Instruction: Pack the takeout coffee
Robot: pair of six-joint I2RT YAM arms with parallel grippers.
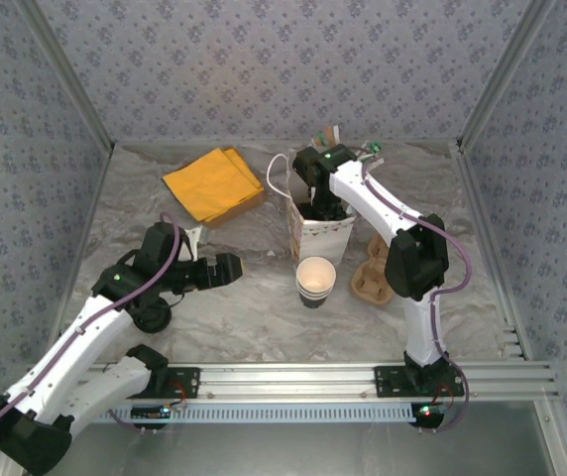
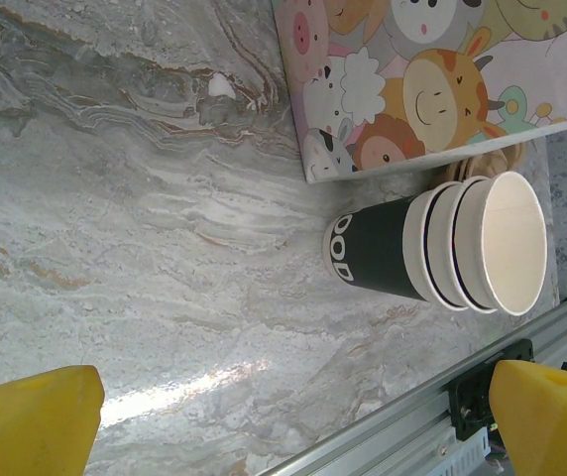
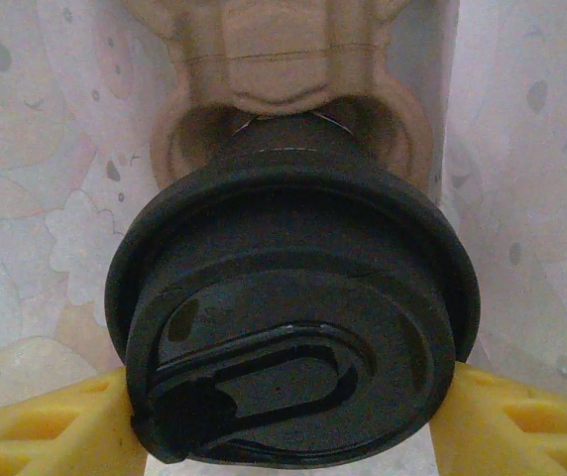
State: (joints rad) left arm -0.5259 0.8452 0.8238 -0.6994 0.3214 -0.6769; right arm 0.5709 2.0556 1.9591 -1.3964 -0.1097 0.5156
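Top view with both wrist views, packing stage. The takeout coffee (image 1: 315, 281) is a small paper cup, which the left wrist view resolves as a nested stack with a dark lettered wall and a cream inside. It stands upright on the tabletop (image 1: 254, 317) near the middle of the near edge, just in front of the cartoon-printed paper bag (image 1: 325, 236). A moulded-pulp cup carrier (image 1: 373, 280) lies just beside it on its right. My left gripper (image 1: 232, 270) hovers well above the tabletop with its yellow fingers (image 2: 36, 421) spread wide and nothing between them. The cup lies straight ahead of it, toward the right edge, with its long axis vertical and so crosswise to the line of approach. My right gripper (image 1: 315, 201) is down inside the bag, its fingers set against either side of a black-lidded cup (image 3: 283, 327), which I read as a grasp. That cup sits over a well of a second pulp carrier (image 3: 283, 59) deeper in the bag. I judge the left arm to be the one placed for the paper cup, since it is free and faces the cup's wall; the right arm is about as near but occupied. The coming move calls for a level, sideways approach to that upright wall.
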